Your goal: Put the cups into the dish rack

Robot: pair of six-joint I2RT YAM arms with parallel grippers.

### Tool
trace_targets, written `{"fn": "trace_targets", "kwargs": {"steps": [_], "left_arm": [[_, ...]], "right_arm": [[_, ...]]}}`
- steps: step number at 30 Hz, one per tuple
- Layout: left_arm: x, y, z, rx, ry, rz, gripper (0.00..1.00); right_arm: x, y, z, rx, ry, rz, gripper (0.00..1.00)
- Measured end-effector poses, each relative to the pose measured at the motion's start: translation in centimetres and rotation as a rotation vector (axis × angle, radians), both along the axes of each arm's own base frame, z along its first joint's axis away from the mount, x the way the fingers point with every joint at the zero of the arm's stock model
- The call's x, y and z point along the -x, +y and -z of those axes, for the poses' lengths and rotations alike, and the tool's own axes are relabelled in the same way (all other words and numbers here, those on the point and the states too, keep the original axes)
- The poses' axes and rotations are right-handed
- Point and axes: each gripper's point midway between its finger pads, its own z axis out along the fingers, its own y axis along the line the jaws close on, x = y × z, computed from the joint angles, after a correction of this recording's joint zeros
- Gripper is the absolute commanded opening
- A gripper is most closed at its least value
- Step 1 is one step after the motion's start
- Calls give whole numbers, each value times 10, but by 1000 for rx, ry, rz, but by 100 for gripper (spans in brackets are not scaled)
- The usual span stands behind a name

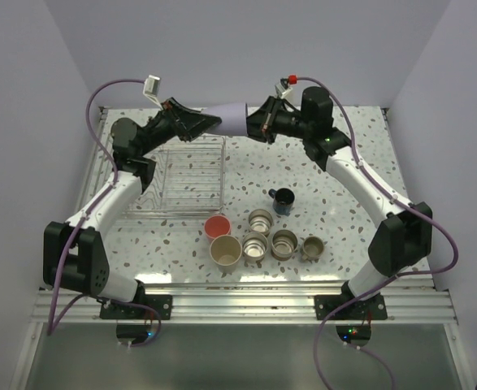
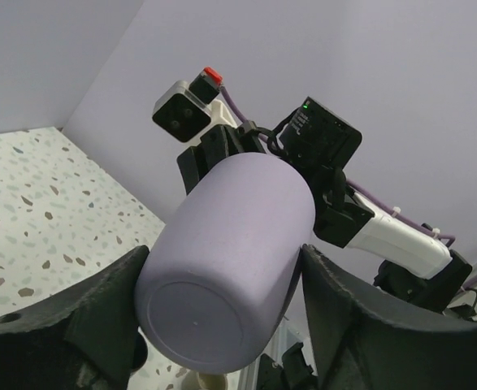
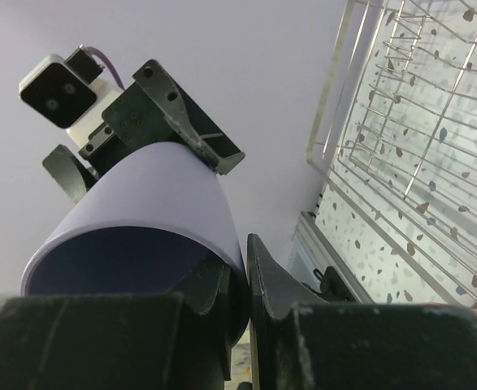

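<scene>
The right pincer (image 3: 245,270) is pressed together on the rim of the lavender cup (image 3: 149,195), one finger inside the mouth and the other outside on the wall. The cup is held in the air on its side, with its open mouth toward the right arm and its closed base toward the left arm. The left pincer (image 2: 222,258) stands spread wide around the base end. Its dark fingers (image 2: 92,317) lie right against the wall on either side, but I cannot tell whether they press on it or merely flank it. In the top view the cup hangs between the two wrists above the far edge of the worktop (image 1: 173,244), about midway along it and just beyond the far right corner of the dish rack (image 1: 177,212).

The wire rack sits on the left half of the worktop, nearer the far edge. No cup shows in it.

The other cups stand upright in a cluster toward the middle of the near edge. The pink-red cup (image 1: 217,226) is just off the rack's near right corner, and the beige cup (image 1: 226,250) is beside it on the near side. To their right are three steel cups (image 1: 260,219) (image 1: 255,246) (image 1: 284,242), then the olive-tan mug (image 1: 312,248). The black mug (image 1: 284,199) stands a little farther back.
</scene>
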Motion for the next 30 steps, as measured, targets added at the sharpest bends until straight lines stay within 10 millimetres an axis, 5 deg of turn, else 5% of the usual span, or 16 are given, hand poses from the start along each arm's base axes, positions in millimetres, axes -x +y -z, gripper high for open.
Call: {"fn": "trace_targets", "kwargs": {"steps": [2, 7, 8, 11, 12, 14, 22, 30], "left_arm": [[1, 0, -3, 7, -7, 2, 53], [3, 0, -5, 16, -8, 8, 2], [2, 0, -5, 15, -6, 7, 0], [2, 0, -3, 5, 2, 2, 0], [1, 0, -1, -8, 4, -8, 0], [-3, -2, 3, -53, 18, -33, 0], [-43, 34, -16, -306, -16, -340, 0], [-100, 138, 4, -685, 83, -801, 0]], "right_arm": [[1, 0, -1, -4, -4, -5, 0], [2, 0, -3, -11, 0, -13, 0], [2, 0, -2, -11, 1, -13, 1], [2, 0, -1, -3, 11, -12, 42], [1, -1, 2, 9, 18, -1, 62], [-2, -2, 10, 55, 30, 23, 76], [-5, -29, 52, 301, 90, 137, 82], [15, -63, 73, 514, 91, 181, 82]]}}
